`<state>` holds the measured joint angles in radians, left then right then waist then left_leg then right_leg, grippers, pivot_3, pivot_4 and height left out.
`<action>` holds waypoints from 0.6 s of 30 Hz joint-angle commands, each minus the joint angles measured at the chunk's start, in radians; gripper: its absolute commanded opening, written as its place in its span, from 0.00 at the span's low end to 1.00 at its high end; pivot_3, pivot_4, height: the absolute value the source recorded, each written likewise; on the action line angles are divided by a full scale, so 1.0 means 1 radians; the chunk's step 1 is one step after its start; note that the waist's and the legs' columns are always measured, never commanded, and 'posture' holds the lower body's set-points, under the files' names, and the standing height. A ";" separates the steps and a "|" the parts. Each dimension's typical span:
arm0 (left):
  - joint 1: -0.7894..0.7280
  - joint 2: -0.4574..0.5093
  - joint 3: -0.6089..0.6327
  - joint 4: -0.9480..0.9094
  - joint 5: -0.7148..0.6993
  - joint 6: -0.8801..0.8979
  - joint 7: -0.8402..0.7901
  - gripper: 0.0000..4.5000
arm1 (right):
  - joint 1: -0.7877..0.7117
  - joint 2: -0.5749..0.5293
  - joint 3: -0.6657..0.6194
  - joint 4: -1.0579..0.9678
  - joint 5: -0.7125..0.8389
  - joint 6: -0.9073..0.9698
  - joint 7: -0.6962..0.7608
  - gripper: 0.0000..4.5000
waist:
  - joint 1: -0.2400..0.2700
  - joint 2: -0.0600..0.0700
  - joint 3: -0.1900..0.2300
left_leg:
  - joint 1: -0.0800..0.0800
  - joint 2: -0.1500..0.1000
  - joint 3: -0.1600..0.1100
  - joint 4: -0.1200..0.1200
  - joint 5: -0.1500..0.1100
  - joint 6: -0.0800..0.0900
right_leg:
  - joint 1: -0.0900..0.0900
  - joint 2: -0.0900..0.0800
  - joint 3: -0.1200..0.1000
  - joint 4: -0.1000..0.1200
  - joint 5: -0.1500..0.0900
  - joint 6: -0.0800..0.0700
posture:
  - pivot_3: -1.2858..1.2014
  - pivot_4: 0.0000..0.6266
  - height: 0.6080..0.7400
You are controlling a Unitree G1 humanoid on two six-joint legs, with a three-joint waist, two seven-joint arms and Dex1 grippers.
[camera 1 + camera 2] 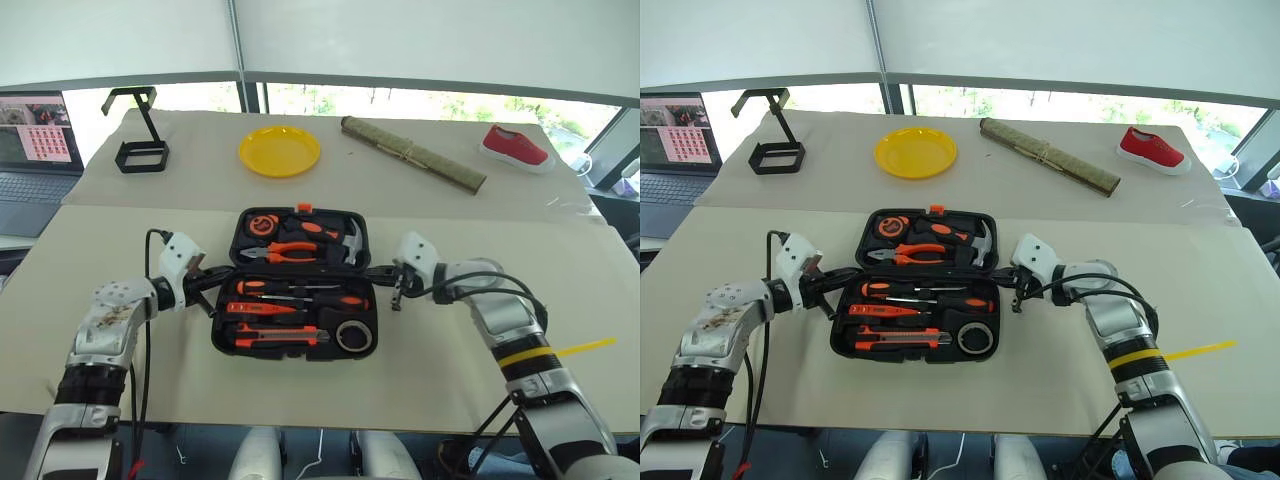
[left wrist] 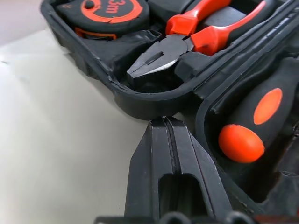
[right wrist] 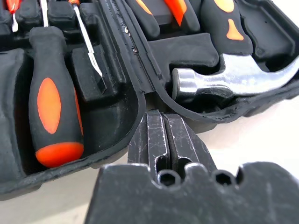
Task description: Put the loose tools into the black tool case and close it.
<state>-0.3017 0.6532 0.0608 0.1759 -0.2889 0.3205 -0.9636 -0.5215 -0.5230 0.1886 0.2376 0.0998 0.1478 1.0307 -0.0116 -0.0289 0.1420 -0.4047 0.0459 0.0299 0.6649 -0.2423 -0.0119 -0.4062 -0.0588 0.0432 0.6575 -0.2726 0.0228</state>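
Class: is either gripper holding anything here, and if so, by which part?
Nothing is held. Both the left gripper and right gripper have shut jaws, empty, at the hinge notches on either side of the open case.

A surface point(image 1: 120, 380) covered in pale beige sheeting is seen, made of a near part and a far part with a seam between them. On the near part, the open black tool case point(image 1: 296, 282) is laid flat at the middle, its tools seated in the moulded recesses. On the far part, a black wire stand point(image 1: 140, 135) is placed at the left, a yellow plate point(image 1: 280, 151) beside it toward the middle, a long rolled mat point(image 1: 412, 153) set at a slant to the right, and a red shoe point(image 1: 514, 146) at the far right.
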 commanded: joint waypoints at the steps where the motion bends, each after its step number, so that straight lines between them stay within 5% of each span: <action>1: 0.065 -0.011 -0.023 -0.101 -0.025 0.034 -0.014 0.00 | 0.039 -0.005 0.001 -0.097 0.033 0.034 0.023 0.00 | 0.000 0.000 0.000 | 0.000 0.000 0.000 0.000 0.000 0.000 | 0.000 0.000 0.000 0.000 0.000 0.000 | 0.52 0.24 1.00; 9: 0.138 0.017 0.073 -0.148 -0.068 0.089 0.023 0.00 | 0.097 -0.061 -0.079 -0.178 0.086 0.143 0.003 0.00 | -0.001 0.000 0.000 | 0.000 0.000 0.000 0.000 0.000 0.000 | 0.000 0.000 0.000 -0.002 0.000 0.000 | 0.52 0.24 1.00; 11: 0.134 0.047 0.100 -0.115 -0.030 0.104 0.076 0.00 | 0.101 -0.118 -0.092 -0.205 0.104 0.199 0.045 0.13 | -0.001 0.000 0.000 | 0.000 0.000 0.000 0.000 0.000 0.000 | 0.000 0.000 0.000 -0.002 0.000 0.000 | 0.52 0.24 1.00; 15: 0.133 0.138 0.137 -0.114 -0.093 0.185 0.002 0.23 | 0.087 -0.197 -0.132 -0.271 0.190 0.368 0.078 0.40 | -0.006 0.000 0.000 | 0.001 0.000 0.000 0.000 0.000 0.000 | 0.000 0.001 0.000 -0.002 0.000 0.000 | 0.52 0.24 1.00; 18: 0.093 0.184 0.173 -0.115 -0.163 0.328 -0.012 0.51 | 0.058 -0.215 -0.168 -0.294 0.263 0.511 0.068 0.66 | -0.007 0.000 0.001 | 0.003 0.001 0.000 0.000 0.000 0.000 | 0.000 0.002 0.001 -0.002 0.000 -0.001 | 0.52 0.24 1.00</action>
<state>-0.1788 0.8095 0.1980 0.0769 -0.3894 0.5606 -0.9534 -0.4258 -0.7361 0.0600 -0.0065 0.2941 0.5621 1.1034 -0.0185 -0.0291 0.1426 -0.4019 0.0471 0.0299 0.6649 -0.2423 -0.0119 -0.4063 -0.0572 0.0440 0.6556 -0.2731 0.0222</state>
